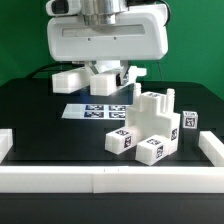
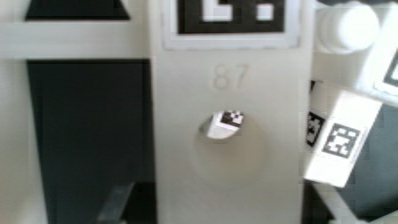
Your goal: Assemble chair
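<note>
Chair cluster: a stepped group of chunky white parts stands on the black table toward the exterior view's right. Square tags show on several of its faces.
Loose part: a white block lies toward the exterior view's right, beside the cluster.
Panel: a flat white panel runs down the middle of the wrist view. It has faint raised numerals, a square tag at one edge and a small round hole in its middle.
Neighbour part: a tagged white piece sits tilted just beside the panel.
Gripper: the gripper hangs low at the back of the table among white pieces. Its jaws are partly open and hold a white part.
Marker board: the marker board lies flat between the gripper and the cluster.
Border rails: low white rails edge the table.
</note>
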You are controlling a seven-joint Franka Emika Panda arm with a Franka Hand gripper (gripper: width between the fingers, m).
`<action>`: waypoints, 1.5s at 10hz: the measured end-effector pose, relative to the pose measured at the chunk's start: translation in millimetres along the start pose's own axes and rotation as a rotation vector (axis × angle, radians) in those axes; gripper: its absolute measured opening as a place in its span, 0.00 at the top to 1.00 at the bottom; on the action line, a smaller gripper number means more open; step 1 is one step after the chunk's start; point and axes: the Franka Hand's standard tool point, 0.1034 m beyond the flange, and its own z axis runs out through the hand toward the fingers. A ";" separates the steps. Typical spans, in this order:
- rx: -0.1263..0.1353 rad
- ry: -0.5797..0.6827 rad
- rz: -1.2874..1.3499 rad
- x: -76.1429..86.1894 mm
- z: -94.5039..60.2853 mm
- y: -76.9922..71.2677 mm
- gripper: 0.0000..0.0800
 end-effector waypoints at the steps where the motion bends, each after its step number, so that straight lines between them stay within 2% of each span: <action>1: 0.001 -0.009 0.087 -3.5 -2.2 -4.7 0.64; 3: 0.008 -0.008 0.252 -6.1 -7.8 -15.0 0.64; 5: 0.013 -0.006 0.370 -9.8 -12.0 -35.9 0.64; 9: 0.006 -0.011 0.330 -10.8 -7.8 -33.1 0.64; 13: 0.011 0.005 0.301 -2.5 -7.7 -61.8 0.64; 15: 0.008 0.002 0.297 -3.5 -5.9 -60.3 0.64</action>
